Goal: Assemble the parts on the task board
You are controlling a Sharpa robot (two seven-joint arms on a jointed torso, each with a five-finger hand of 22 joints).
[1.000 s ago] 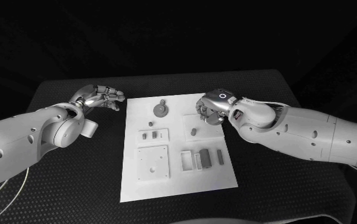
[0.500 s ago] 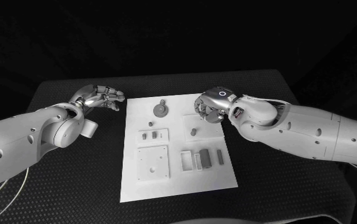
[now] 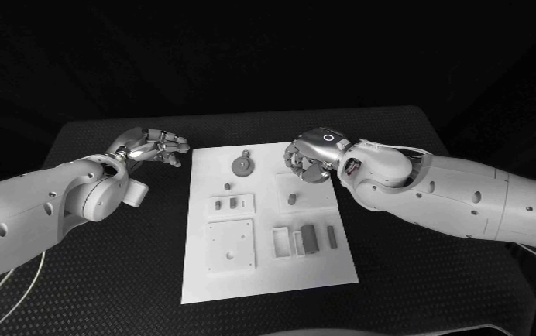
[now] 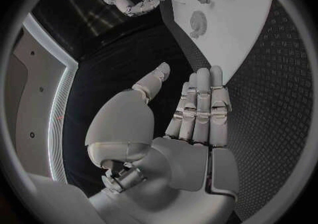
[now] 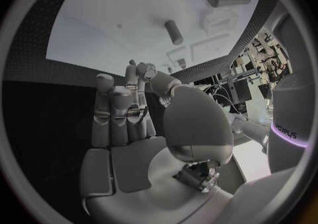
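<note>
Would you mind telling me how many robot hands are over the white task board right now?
1: the right hand hovers over the task board's far right part. The left hand stays beside it, above the black table.

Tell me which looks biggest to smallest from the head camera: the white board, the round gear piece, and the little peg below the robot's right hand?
1. Task board, by far the largest.
2. Round gear piece, much smaller.
3. Little peg, smallest, though not far off the gear.

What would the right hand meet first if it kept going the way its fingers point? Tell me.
Probably the round gear part near the board's far edge. The right hand hovers over that end, fingers aimed towards the gear. Its height above the board is unclear, so it might pass over.
</note>
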